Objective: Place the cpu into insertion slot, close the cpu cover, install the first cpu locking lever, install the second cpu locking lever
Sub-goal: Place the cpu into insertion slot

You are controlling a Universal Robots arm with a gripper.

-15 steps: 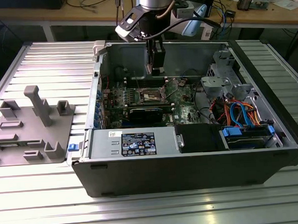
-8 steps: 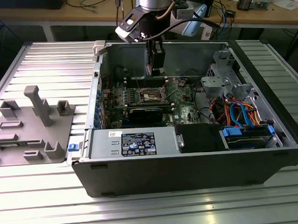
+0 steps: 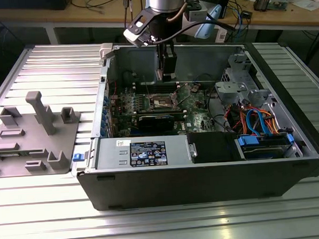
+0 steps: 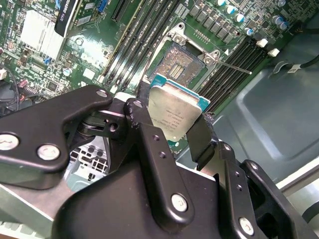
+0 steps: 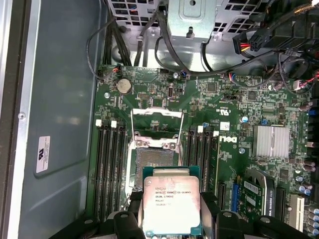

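The cpu (image 5: 172, 204) is a silvery square chip on a green base, and my gripper (image 5: 172, 225) is shut on its two opposite edges. It hangs above and slightly off the insertion slot (image 5: 152, 167), whose dark pin field lies bare in its metal rim. The cpu cover (image 5: 157, 110) stands flipped open beyond the slot. In the second wrist view the cpu (image 4: 174, 112) sits between the black fingers (image 4: 144, 129), with the slot (image 4: 187, 62) behind it and a thin locking lever (image 4: 234, 67) sticking out sideways. In the exterior view my gripper (image 3: 167, 73) hovers inside the case over the slot (image 3: 164, 101).
The open computer case (image 3: 206, 186) holds a grey power supply box (image 3: 142, 150), a black card (image 3: 157, 121), and a drive cage with coloured cables (image 3: 256, 120). Memory slots (image 5: 107, 169) flank the socket. A grey fixture (image 3: 37, 131) lies at the exterior view's left.
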